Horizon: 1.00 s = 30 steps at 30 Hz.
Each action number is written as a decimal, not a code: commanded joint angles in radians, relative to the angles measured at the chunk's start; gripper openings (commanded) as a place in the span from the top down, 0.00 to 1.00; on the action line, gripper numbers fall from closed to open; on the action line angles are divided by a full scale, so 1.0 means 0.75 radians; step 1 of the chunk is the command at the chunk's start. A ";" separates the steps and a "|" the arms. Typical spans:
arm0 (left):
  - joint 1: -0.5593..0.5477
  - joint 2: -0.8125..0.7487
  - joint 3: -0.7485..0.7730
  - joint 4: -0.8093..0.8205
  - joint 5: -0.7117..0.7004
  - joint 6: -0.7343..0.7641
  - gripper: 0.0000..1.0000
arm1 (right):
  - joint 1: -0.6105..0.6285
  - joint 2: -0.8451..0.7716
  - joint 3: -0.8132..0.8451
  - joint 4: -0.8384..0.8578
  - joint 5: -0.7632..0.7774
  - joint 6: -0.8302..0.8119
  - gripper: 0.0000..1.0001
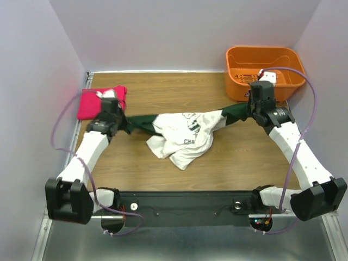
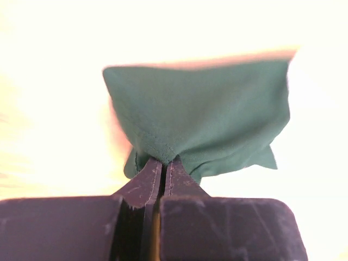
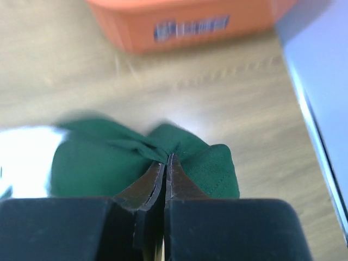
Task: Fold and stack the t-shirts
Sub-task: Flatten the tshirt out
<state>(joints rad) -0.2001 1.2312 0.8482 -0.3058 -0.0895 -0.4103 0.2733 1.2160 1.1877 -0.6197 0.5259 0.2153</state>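
The white t-shirt (image 1: 185, 136) with dark green sleeves and black print is stretched across the middle of the table, its body sagging in folds. My left gripper (image 1: 123, 123) is shut on its left green sleeve (image 2: 201, 117). My right gripper (image 1: 251, 110) is shut on its right green sleeve (image 3: 136, 157). Both sleeves are lifted and pulled apart. The pink-red t-shirt (image 1: 95, 104) lies folded at the far left of the table, just behind my left gripper.
An orange plastic basket (image 1: 265, 71) stands at the back right, close behind my right gripper, and shows in the right wrist view (image 3: 185, 22). Light walls close the table on three sides. A black rail runs along the near edge.
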 commanded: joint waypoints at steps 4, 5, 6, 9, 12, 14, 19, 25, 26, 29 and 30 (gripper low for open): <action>0.220 -0.191 0.527 -0.185 -0.069 0.154 1.00 | -0.037 0.019 0.359 0.045 0.111 -0.072 0.99; 0.228 -0.196 0.641 -0.228 -0.073 0.158 1.00 | -0.039 0.027 0.440 0.043 0.113 -0.082 0.99; 0.234 -0.202 0.693 -0.249 -0.087 0.158 1.00 | -0.039 0.035 0.486 0.043 0.119 -0.089 0.99; 0.234 -0.273 0.814 -0.263 -0.116 0.142 1.00 | -0.039 0.031 0.616 0.045 0.129 -0.101 0.99; 0.236 -0.394 0.843 -0.212 -0.208 0.126 1.00 | -0.039 0.001 0.695 0.053 0.162 -0.129 0.99; 0.234 -0.473 0.881 -0.167 -0.243 0.146 1.00 | -0.039 -0.028 0.723 0.073 0.168 -0.152 0.99; 0.234 -0.574 0.998 -0.130 -0.390 0.189 1.00 | -0.039 -0.163 0.742 0.163 0.235 -0.215 0.99; 0.234 -0.660 0.729 -0.006 -0.384 0.132 1.00 | -0.039 -0.198 0.601 0.243 0.201 -0.259 0.99; 0.234 -0.660 0.643 0.003 -0.356 0.103 1.00 | -0.039 -0.188 0.550 0.243 0.179 -0.242 0.99; 0.234 -0.644 0.451 0.045 -0.329 0.089 1.00 | -0.039 -0.139 0.446 0.252 0.091 -0.226 0.99; 0.234 -0.625 0.408 0.052 -0.325 0.089 1.00 | -0.039 -0.114 0.429 0.254 0.070 -0.212 0.99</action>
<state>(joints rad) -0.0303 0.6903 1.2961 -0.3073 -0.3431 -0.3252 0.2539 1.0416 1.5810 -0.4702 0.6262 0.0525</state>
